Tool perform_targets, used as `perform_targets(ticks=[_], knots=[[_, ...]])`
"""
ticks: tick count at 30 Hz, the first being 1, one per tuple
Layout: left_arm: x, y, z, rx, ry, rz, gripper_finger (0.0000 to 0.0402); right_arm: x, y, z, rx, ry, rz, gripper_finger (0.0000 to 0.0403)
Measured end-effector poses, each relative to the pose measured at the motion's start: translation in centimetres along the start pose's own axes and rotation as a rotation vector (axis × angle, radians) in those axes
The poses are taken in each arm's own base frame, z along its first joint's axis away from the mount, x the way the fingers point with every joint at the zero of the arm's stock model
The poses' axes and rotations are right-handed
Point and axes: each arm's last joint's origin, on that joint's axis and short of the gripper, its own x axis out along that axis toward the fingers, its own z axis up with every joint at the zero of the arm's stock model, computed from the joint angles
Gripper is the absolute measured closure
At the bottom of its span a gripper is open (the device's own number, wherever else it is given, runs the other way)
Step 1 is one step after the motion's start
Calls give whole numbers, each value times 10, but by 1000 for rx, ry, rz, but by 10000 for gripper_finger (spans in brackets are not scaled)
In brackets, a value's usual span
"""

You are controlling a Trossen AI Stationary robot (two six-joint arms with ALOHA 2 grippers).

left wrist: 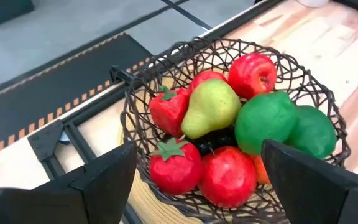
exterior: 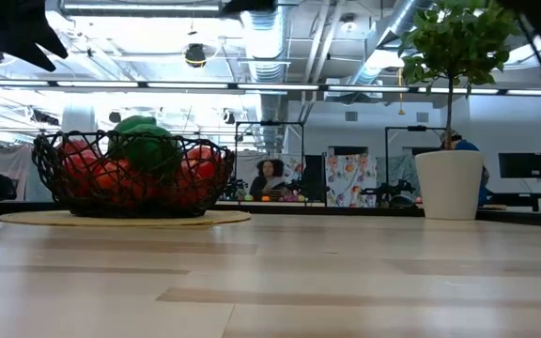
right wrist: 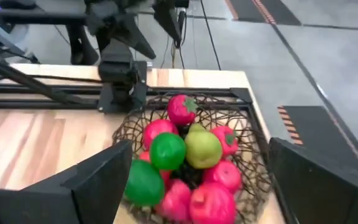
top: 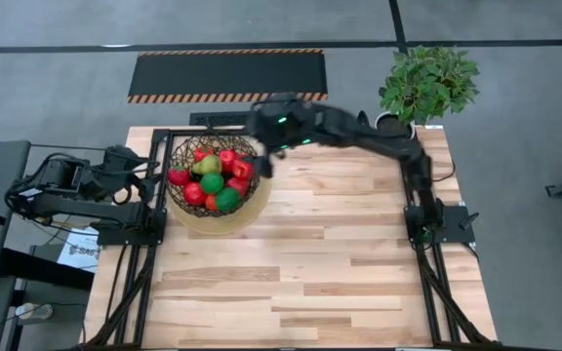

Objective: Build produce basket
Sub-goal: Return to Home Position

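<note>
**Basket loaded, both grippers open and empty**

The left gripper [left wrist: 197, 149] hangs just beside the basket's left side, clear of the rim. Its two fingers [left wrist: 104, 180] are spread wide with nothing between them.

The basket [left wrist: 135, 124], dark open-weave wire on a flat round tan base [exterior: 26, 218], stands on the wooden table [top: 340, 273]. All the produce [top: 213, 175] in view lies heaped inside it:

- A yellow-green pear [left wrist: 211, 107] sits near the middle of the heap.
- A red apple [left wrist: 253, 74] touches the pear.
- Two green round fruits [left wrist: 266, 121] lie side by side, pressed against each other.
- Two red pieces with green caps [left wrist: 176, 168] lie toward the basket's left rim.
- Another red apple [left wrist: 229, 177] lies just beside the nearer capped piece.
- A dark grape bunch [left wrist: 219, 138] shows low in the gaps between the others.

The green fruits rise above the rim in the low view.

The right gripper [right wrist: 201, 146] hovers over the basket's right rim, above the pile and touching nothing. Its fingers [right wrist: 104, 174] are also parted wide and hold nothing.

Well to the right of the basket, a leafy plant [top: 427, 83] in a white pot [exterior: 449, 183] stands upright on the table.
</note>
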Motion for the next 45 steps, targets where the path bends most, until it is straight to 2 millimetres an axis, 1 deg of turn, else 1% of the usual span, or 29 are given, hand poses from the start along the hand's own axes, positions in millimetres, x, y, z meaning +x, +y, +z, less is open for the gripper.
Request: perform_targets(ticks=[2,4,5,8,11,13,15,17,20,21,22,24,25,26,27,29,32,34,37,38,41,43,45], knots=[[0,0,1,-18,-10,8,72,-27,-2,7,-4,4,-3,9],[0,1,1,-33,-35,26,72,-44,-3,7,22,33,-2,7],[-2,3,0,-43,-47,22,72,-49,-2,6,32,57,2,6],[-7,12,-6,-78,-96,-13,72,-55,1,0,35,99,11,4],[-7,27,-26,-129,-121,-86,72,-57,7,-11,36,113,18,3],[-7,34,-39,-178,-143,-169,72,-54,10,-23,52,113,16,4],[-5,37,-48,-213,-170,-282,72,-49,14,-38,66,98,15,4],[-1,31,-49,-193,-157,-311,72,-50,17,-52,85,53,9,6],[6,25,-48,-160,-129,-268,72,-60,20,-74,123,-78,-3,7],[11,20,-48,-154,-130,-259,72,-65,22,-84,140,-116,-4,7],[17,16,-49,-136,-116,-252,72,-66,24,-99,158,-128,-6,7],[19,13,-50,-125,-103,-290,72,-69,26,-121,194,-202,-17,5],[19,11,-48,-133,-116,-309,72,-75,27,-135,216,-216,-31,4],[19,9,-46,-143,-123,-328,72,-81,27,-144,236,-254,-47,4],[19,8,-46,-160,-125,-343,72,-88,26,-149,254,-320,-65,4],[18,7,-43,-203,-162,-369,72,-102,24,-165,277,-384,-88,4],[16,3,-35,-252,-231,-406,72,-123,23,-179,282,-465,-105,6],[12,0,-24,-275,-311,-446,72,-139,24,-182,281,-513,-109,7],[11,-5,-16,-229,-395,-459,72,-158,25,-187,279,-560,-111,6],[13,-7,-15,-213,-410,-446,72,-162,26,-191,278,-557,-110,5],[25,-12,-20,-196,-415,-368,72,-170,31,-203,269,-574,-102,4],[37,-17,-29,-202,-389,-343,72,-174,33,-215,267,-593,-101,4],[49,-22,-38,-208,-360,-356,72,-178,35,-231,279,-610,-105,6]])
